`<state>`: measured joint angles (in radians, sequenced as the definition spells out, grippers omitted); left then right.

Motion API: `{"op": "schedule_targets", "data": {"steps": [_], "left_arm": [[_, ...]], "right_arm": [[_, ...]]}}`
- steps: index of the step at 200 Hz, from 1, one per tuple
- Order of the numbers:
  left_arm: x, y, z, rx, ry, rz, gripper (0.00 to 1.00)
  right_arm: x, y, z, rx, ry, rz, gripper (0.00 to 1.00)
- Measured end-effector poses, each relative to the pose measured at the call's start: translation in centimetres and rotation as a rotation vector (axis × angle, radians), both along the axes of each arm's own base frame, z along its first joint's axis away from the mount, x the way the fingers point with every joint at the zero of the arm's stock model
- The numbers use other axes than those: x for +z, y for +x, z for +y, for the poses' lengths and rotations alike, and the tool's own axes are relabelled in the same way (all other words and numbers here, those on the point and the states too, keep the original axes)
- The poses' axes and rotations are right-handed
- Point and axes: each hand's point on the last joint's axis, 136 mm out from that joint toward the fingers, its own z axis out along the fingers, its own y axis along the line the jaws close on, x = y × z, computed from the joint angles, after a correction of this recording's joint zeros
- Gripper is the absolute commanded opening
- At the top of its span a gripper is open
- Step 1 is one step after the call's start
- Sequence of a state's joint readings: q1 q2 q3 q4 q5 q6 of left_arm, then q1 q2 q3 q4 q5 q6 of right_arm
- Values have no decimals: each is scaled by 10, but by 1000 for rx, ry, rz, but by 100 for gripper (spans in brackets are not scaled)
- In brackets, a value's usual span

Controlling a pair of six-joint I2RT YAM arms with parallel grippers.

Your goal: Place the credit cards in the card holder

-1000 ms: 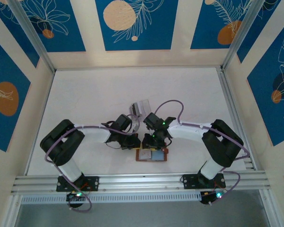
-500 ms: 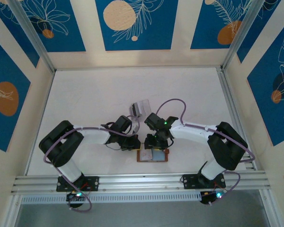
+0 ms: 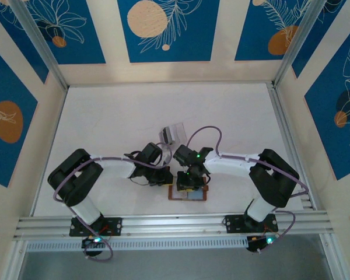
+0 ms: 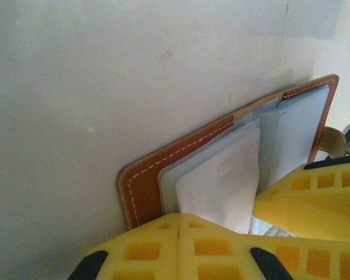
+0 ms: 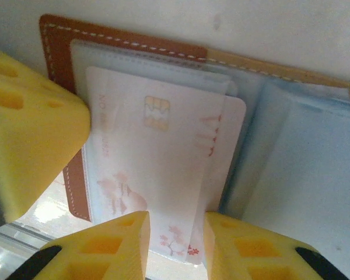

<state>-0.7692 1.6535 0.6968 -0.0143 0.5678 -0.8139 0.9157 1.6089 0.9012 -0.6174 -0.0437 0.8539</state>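
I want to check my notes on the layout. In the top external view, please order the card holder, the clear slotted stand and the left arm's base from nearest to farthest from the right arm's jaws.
1. card holder: lying open toward the near edge, directly beneath.
2. clear slotted stand: farther back, slightly to the left.
3. left arm's base: at the near edge, far left.

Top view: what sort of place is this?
Probably a robot test booth, not a home: a white table walled by blue patterned panels, with the left arm and right arm bolted to an aluminium rail.
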Motion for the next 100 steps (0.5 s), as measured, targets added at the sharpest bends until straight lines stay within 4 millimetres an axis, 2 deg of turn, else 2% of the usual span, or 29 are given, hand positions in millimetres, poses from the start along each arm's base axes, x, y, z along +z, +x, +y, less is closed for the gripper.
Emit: {"op": "schedule_targets", "data": {"steps": [44,72,100], "left_arm": [[0,-1,1,0,1,1,4],[0,-1,1,0,-1,-1,4],[-1,-1,1,0,-2,-2,4]], "right_arm": [[9,-3,10,19,55,-8,33],[15,-1,4,11,44,-25,32],[13,-3,-4,5,5,-22,32]]}}
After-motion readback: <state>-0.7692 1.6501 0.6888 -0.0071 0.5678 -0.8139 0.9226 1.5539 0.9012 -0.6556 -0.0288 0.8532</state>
